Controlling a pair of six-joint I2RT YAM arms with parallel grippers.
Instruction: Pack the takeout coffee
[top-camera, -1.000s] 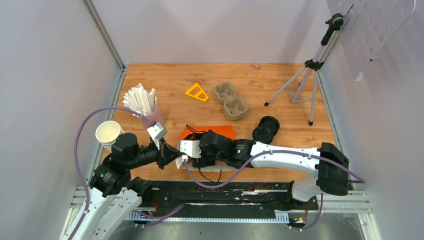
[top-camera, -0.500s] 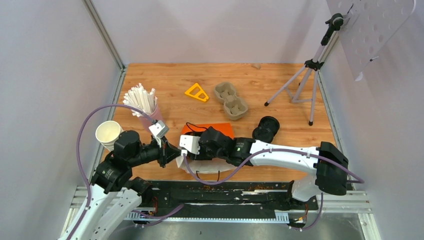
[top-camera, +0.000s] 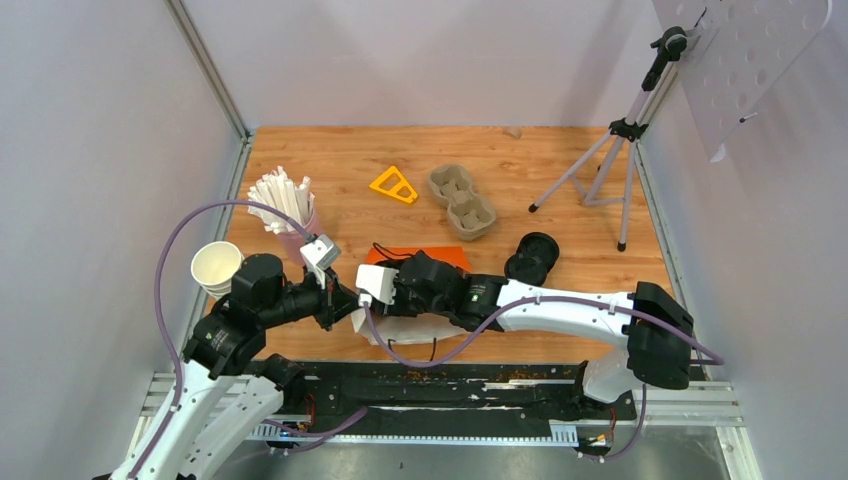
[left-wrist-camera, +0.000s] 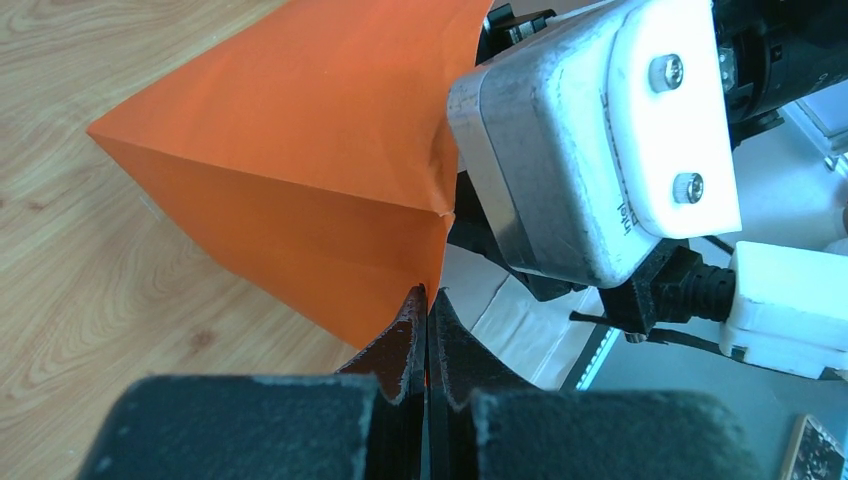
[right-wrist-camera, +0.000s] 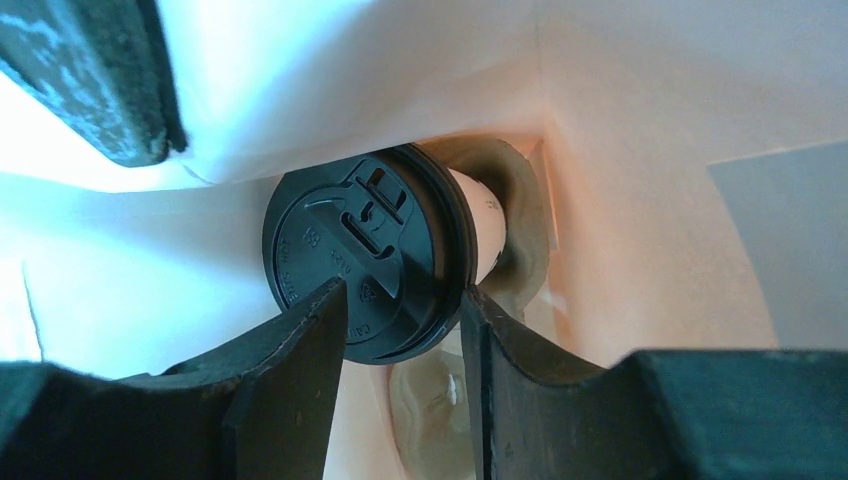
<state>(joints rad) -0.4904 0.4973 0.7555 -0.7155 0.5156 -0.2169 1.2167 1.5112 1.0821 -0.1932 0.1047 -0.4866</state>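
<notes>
An orange paper bag (left-wrist-camera: 300, 150) stands upright near the table's front; the top view shows orange only at its far edge (top-camera: 445, 257). My left gripper (left-wrist-camera: 427, 295) is shut on the edge of the bag's mouth. My right gripper (right-wrist-camera: 402, 300) is inside the bag with its jaws apart. Just beyond its fingertips a white cup with a black lid (right-wrist-camera: 350, 250) sits in a pulp carrier (right-wrist-camera: 525, 220). The left finger overlaps the lid, and nothing is clamped between the fingers. Loose black lids (top-camera: 530, 258) lie on the table to the right.
A second pulp carrier (top-camera: 462, 200) and a yellow triangle (top-camera: 393, 185) lie at the back. A pink cup of white straws (top-camera: 285, 205) and lidless cups (top-camera: 217, 268) stand at the left. A tripod (top-camera: 600, 170) stands at the right. The bag's white inside shows under the arms.
The right wrist has shifted slightly left and away from the front edge. The bag's mouth has moved with it, and less orange shows from above.
</notes>
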